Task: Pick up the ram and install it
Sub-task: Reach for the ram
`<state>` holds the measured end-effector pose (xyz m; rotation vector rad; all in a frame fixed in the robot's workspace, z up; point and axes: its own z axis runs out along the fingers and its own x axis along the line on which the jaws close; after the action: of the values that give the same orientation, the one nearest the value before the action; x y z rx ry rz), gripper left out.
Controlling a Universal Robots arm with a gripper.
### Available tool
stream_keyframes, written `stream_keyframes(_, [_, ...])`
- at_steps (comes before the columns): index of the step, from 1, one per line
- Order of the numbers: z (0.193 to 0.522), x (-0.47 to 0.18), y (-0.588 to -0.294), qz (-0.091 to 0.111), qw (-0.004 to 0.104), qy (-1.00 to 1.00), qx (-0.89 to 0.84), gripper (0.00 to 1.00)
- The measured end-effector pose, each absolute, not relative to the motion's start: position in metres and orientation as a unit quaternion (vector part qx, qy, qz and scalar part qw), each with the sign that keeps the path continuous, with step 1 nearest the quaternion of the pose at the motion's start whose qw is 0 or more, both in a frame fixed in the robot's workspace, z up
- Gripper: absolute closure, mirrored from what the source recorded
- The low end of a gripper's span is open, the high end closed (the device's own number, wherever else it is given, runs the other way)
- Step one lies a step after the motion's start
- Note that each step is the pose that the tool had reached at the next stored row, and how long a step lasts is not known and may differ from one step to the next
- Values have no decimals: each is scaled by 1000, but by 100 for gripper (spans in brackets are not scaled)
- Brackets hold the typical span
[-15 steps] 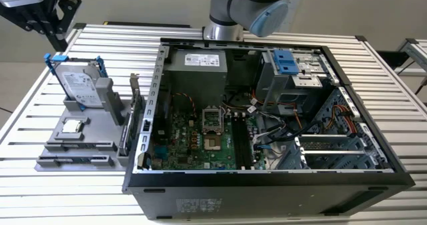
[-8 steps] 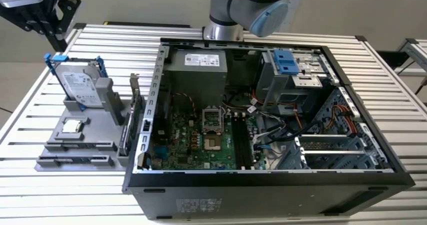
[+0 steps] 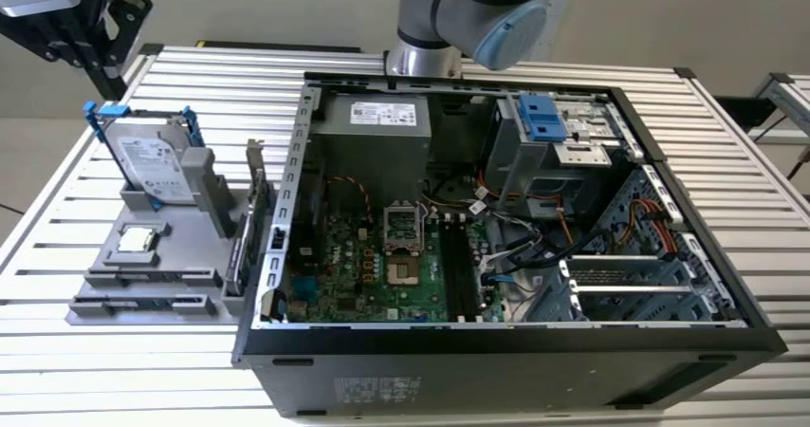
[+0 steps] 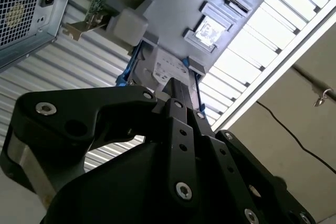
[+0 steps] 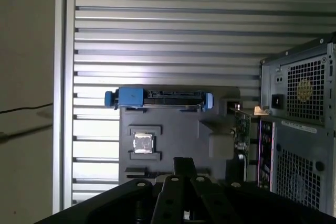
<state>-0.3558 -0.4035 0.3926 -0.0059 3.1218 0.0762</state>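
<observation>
First wrist view: claw (image 5: 184, 165) together, empty. Below it, well apart, the ram (image 3: 142, 304) lies in gray holder (image 5: 173, 129) slot. Judged best: descend square to stick, grip long edges.

Robotics lab/workshop: alu slat bench (image 3: 215, 76), open PC case (image 3: 506, 346), grey parts jig (image 3: 139, 280), robot arm (image 3: 469, 9).

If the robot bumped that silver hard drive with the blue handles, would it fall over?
Probably not easily: the hard drive stands on edge, leaning, but its lower end sits in the gray holder. Its metal case looks stiff and fairly heavy for its size, so bending seems unlikely.
</observation>
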Motion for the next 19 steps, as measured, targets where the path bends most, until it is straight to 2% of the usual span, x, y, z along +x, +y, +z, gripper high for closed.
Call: stream_keyframes(19, [393,-356,-429,24,9,1000,-2,100])
